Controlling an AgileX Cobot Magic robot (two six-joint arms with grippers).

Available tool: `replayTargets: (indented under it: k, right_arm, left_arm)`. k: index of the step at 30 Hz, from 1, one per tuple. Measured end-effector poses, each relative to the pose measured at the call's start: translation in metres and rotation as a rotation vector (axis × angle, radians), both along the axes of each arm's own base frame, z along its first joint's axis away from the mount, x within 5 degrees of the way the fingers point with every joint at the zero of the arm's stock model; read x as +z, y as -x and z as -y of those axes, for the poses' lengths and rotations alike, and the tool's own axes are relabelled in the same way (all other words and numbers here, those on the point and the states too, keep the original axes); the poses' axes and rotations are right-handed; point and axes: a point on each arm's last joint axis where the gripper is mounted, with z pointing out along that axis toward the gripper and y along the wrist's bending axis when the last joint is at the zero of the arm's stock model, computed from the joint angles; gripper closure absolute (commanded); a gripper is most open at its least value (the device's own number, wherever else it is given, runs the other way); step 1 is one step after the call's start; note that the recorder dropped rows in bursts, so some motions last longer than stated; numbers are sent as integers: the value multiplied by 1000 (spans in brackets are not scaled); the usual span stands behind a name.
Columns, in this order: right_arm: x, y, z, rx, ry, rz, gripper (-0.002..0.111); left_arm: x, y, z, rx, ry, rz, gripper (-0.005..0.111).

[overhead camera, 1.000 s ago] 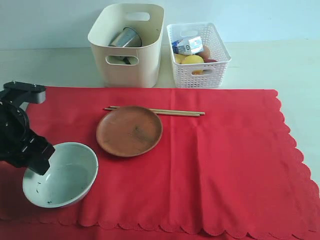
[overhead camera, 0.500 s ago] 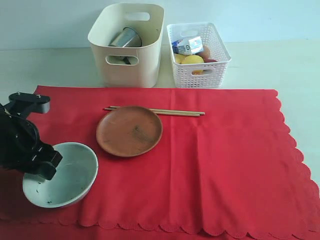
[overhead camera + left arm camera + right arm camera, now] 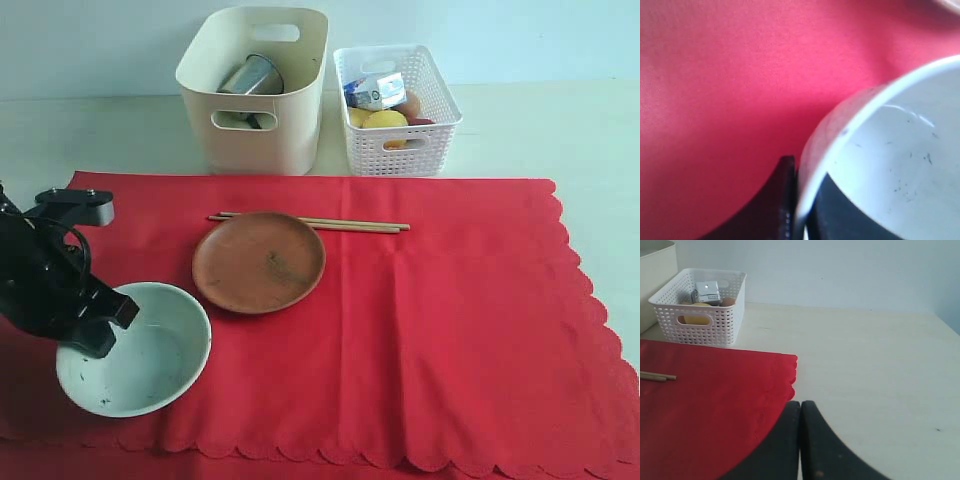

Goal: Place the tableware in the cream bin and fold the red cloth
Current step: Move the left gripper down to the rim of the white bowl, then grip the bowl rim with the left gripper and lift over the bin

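Note:
My left gripper [image 3: 97,318] is shut on the far-left rim of the pale green-white bowl [image 3: 150,362], one finger inside and one outside. In the left wrist view, the bowl's rim [image 3: 850,131] runs between the dark fingers [image 3: 774,202] over the red cloth [image 3: 740,75]. The round brown plate [image 3: 260,262] lies on the red cloth [image 3: 450,320], with two chopsticks [image 3: 320,222] just behind it. The steel cup [image 3: 250,75] is inside the cream bin [image 3: 290,135]. My right gripper [image 3: 800,405] is shut and empty above the cloth's edge [image 3: 700,405]. Spoon and knife are out of view.
A white lattice basket [image 3: 400,152] beside the cream bin holds a milk carton [image 3: 375,90] and a lemon [image 3: 385,120]. In the right wrist view, the same basket [image 3: 700,315] and pale tabletop [image 3: 880,370] are visible. The cloth's scalloped edges run along its near and right sides.
My left gripper has moved right a little, carrying the bowl with it toward the plate. The plate, chopsticks and bins have not moved.

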Motion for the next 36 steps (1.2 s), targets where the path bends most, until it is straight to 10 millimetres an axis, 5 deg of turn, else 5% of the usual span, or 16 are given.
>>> replayTargets:
  k: [6,16,24,29,36]
  right_arm:
    - [0,0,0,0,0,0,108]
    - [0,0,0,0,0,0,108]
    - [0,0,0,0,0,0,108]
    - [0,0,0,0,0,0,108]
    - [0,0,0,0,0,0,108]
  left_arm:
    - [21,-6,1,-23,7,75,106]
    - [107,-24,5,-28,80,379,106]
    - [163,-58,10,29,137,704,106]
    - [175,-87,16,81,168,834,106]
    - [169,-140,28,118,190,889,106]
